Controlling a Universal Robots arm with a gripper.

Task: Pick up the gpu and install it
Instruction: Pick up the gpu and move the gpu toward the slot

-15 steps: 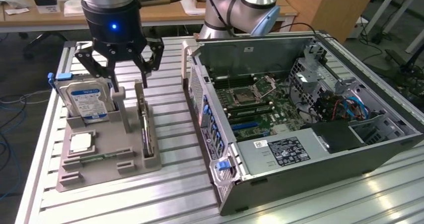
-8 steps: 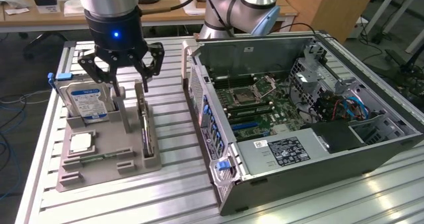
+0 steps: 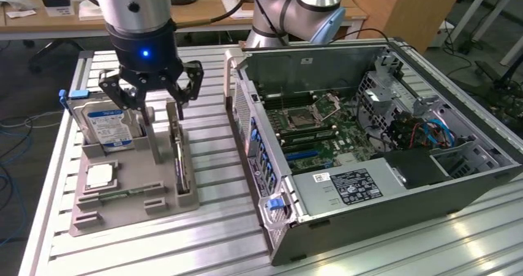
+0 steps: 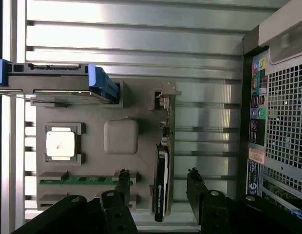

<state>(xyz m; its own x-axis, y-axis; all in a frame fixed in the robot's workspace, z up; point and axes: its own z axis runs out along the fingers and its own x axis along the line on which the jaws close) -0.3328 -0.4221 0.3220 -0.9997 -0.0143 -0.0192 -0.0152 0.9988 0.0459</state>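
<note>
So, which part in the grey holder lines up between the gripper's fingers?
The thin black gpu card, standing on edge; the silver hard drive and green memory stick sit aside.

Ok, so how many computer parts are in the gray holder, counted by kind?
hard drive: 1
gpu: 1
chip: 1
memory stick: 1
Total: 4

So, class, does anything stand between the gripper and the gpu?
Nothing visible does. The open gripper hangs directly over the gpu, which stands on edge in the grey holder, a finger either side. The hard drive stands apart in its own slot.
</note>
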